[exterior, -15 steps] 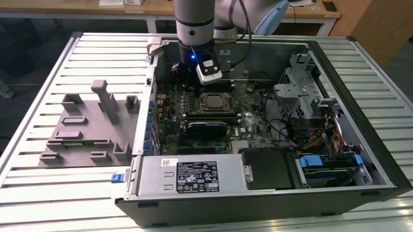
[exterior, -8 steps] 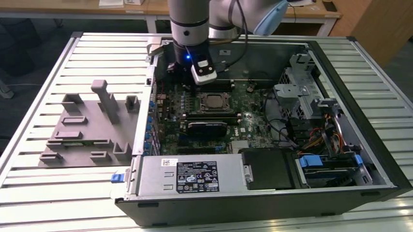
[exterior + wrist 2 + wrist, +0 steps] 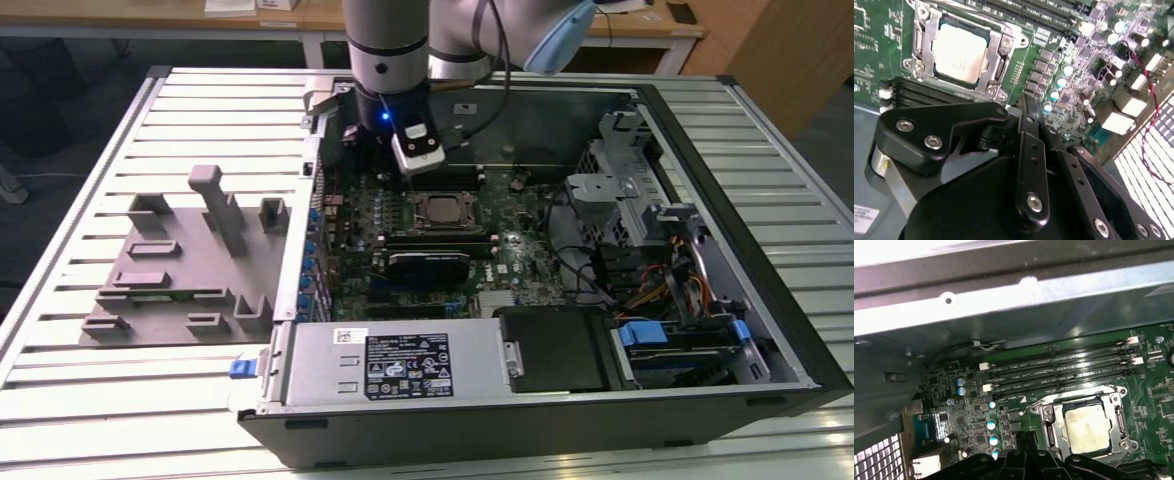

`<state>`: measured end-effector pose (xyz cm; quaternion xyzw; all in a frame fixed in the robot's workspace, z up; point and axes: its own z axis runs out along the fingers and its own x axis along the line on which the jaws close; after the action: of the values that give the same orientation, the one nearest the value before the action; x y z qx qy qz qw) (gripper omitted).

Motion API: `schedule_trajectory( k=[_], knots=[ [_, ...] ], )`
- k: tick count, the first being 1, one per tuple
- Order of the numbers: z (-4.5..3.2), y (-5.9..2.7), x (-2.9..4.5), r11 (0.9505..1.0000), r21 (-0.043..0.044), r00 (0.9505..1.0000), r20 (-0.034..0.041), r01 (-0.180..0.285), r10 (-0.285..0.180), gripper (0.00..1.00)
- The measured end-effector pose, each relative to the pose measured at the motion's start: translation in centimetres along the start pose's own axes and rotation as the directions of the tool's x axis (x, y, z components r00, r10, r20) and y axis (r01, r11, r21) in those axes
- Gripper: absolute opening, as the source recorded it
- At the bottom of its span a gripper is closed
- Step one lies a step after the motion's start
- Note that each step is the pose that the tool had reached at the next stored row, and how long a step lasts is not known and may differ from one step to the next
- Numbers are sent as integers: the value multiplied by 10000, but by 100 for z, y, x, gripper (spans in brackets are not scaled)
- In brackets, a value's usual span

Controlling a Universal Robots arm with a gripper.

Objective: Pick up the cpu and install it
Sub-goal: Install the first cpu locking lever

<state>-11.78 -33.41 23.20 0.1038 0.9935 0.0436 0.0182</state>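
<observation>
Inside the open computer case (image 3: 561, 430), the cpu (image 3: 960, 53) is seen lying flat within the metal socket frame (image 3: 1004, 47) on the green motherboard (image 3: 527, 280), beside the memory slots (image 3: 1064, 372). The end effector (image 3: 1026, 107) is held above the board, near the socket and apart from the cpu, its fingers drawn together with nothing gripped. The case is set on a slatted worktop (image 3: 80, 400).

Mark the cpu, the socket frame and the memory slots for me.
cpu (image 3: 960, 54): second wrist view, middle of its metal top plate.
socket frame (image 3: 1004, 46): second wrist view, side rail next to the cpu.
memory slots (image 3: 1059, 371): first wrist view, midway along the dark slot bank.
</observation>
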Motion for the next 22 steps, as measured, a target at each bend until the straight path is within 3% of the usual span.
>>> schedule_trajectory(
  k=[5,7,10,14,20,22],
  knots=[
    [-51,5,-1,10000,-11,10000,12,0,0,11],
    [-51,4,1,10000,-64,10000,0,-5,5,11],
    [-52,1,18,9994,-351,10000,-61,-20,17,11],
    [-55,-8,58,9987,-517,10000,-93,-28,23,11],
    [-56,-14,87,9950,-994,9998,-193,-57,38,11],
    [-63,-13,88,9948,-1021,9998,-201,-60,39,11]
  ],
)
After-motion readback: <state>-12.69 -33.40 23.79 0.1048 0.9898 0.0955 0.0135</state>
